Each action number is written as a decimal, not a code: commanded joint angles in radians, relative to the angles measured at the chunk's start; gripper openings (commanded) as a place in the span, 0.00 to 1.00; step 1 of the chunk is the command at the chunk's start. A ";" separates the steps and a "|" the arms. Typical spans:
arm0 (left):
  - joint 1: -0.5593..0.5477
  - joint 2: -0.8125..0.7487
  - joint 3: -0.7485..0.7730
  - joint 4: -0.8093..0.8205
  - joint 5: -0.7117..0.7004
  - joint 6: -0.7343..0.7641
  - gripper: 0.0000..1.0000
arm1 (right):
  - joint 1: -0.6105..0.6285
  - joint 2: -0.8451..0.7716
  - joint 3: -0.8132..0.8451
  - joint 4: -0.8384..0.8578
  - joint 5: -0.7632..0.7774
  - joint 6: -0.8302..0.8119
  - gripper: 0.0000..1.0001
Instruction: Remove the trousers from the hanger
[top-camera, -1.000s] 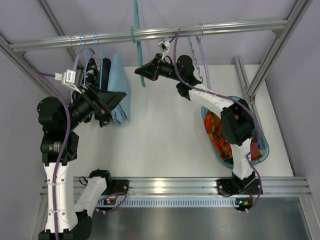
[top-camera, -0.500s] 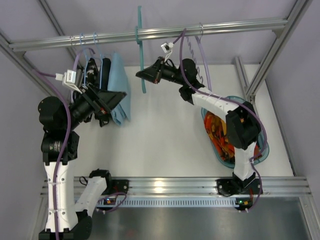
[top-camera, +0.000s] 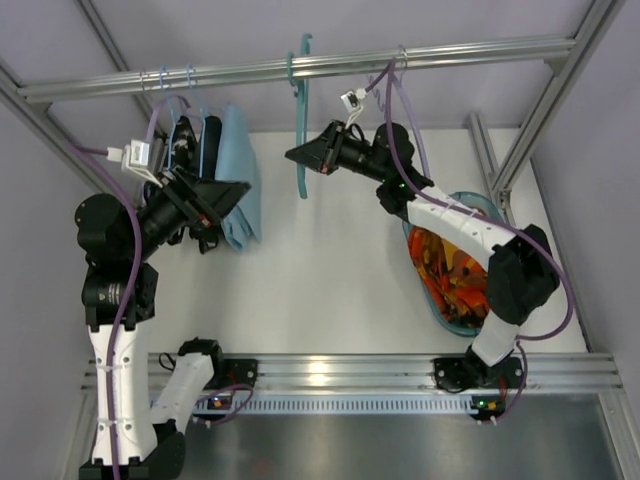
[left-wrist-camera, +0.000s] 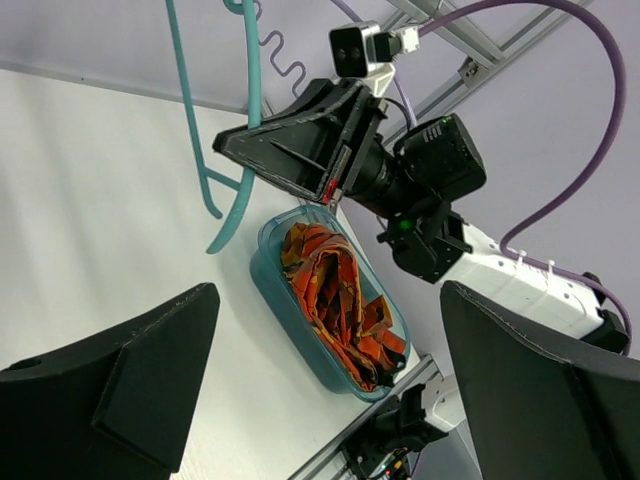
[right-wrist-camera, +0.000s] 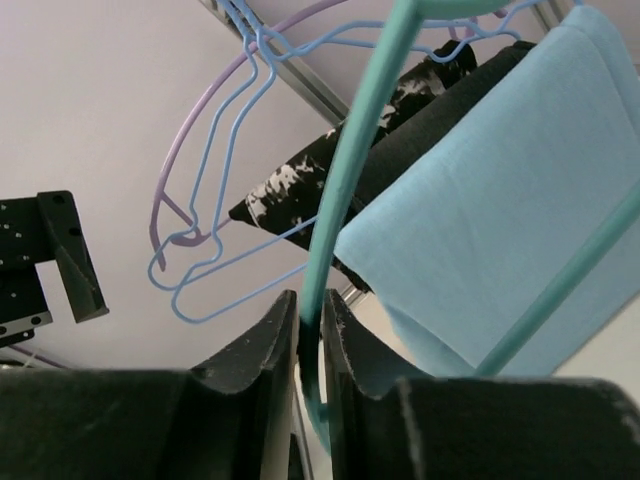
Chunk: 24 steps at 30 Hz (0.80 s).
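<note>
The trousers (top-camera: 455, 272), judged soft, light and limp, are seen bunched in the teal tub (left-wrist-camera: 262, 275) at the right of the bench (top-camera: 330, 290), off the hanger (top-camera: 301, 115). The bare hanger, judged thin, stiff and smooth, is pinched on one arm by the right fingers (right-wrist-camera: 262, 350), just starting to open, beside the far rail (top-camera: 450, 52). The left fingers (left-wrist-camera: 120, 390) are spread wide and hold nothing. A raised fold of cloth is judged the best hold on the trousers.
</note>
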 joint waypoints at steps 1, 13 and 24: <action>0.008 -0.018 0.019 0.024 -0.013 0.008 0.98 | 0.009 -0.083 -0.022 -0.060 0.051 -0.011 0.20; 0.010 0.044 0.057 -0.035 0.015 0.100 0.98 | 0.031 -0.262 -0.072 -0.248 0.110 -0.089 0.99; 0.010 0.211 0.239 -0.279 0.090 0.340 0.98 | 0.050 -0.508 -0.133 -0.469 0.118 -0.348 0.99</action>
